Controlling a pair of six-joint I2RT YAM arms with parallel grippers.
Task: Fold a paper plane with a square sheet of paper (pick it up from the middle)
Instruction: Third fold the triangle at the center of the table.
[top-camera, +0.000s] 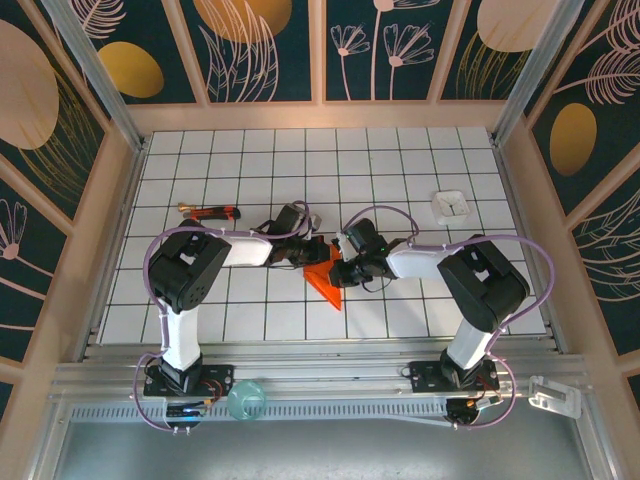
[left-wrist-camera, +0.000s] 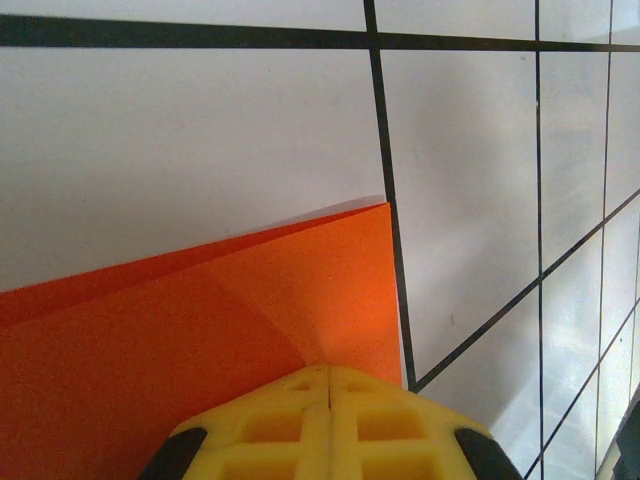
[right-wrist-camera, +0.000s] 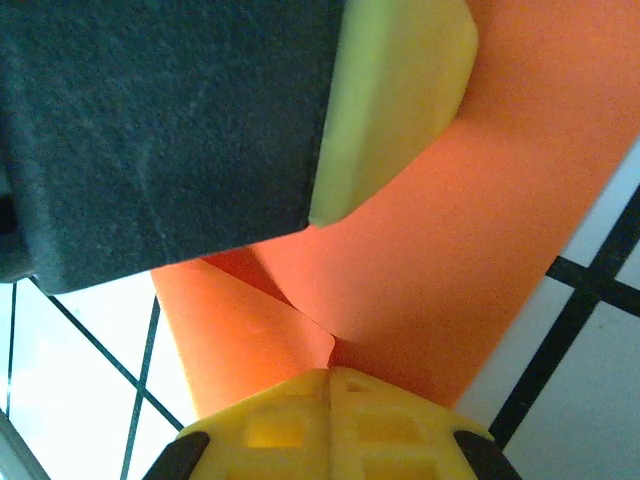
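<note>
Spreading across the overhead view, the gridded white table (top-camera: 400, 160) is carrying everything. The left arm (top-camera: 190, 265) and the right arm (top-camera: 480, 280) are angling inward from its near edge and meeting at its middle. Between their tips the square sheet of paper (top-camera: 326, 280) is lying partly folded. It is showing as an orange wedge whose long axis runs from the claws toward the near edge, with its point aiming that way.

The left claw (top-camera: 312, 248) is sitting at the wedge's far-left side and the right claw (top-camera: 338, 262) at its right side, a little nearer the near edge.

On the left wrist camera the left claw (left-wrist-camera: 329, 400) is clenched, its yellow tips pressed together, with the sheet (left-wrist-camera: 200, 340) curving up into them. It appears to be pinching the paper, though the pinch itself is hidden.

On the right wrist camera the right claw (right-wrist-camera: 331, 400) is likewise clamped on the sheet (right-wrist-camera: 480, 200), and creases are converging at its seam. The left claw's yellow finger (right-wrist-camera: 395, 90) is hanging just above.

Well apart, a red-and-black tool (top-camera: 210, 211) and a white square object (top-camera: 452, 206) are resting on far tiles.
</note>
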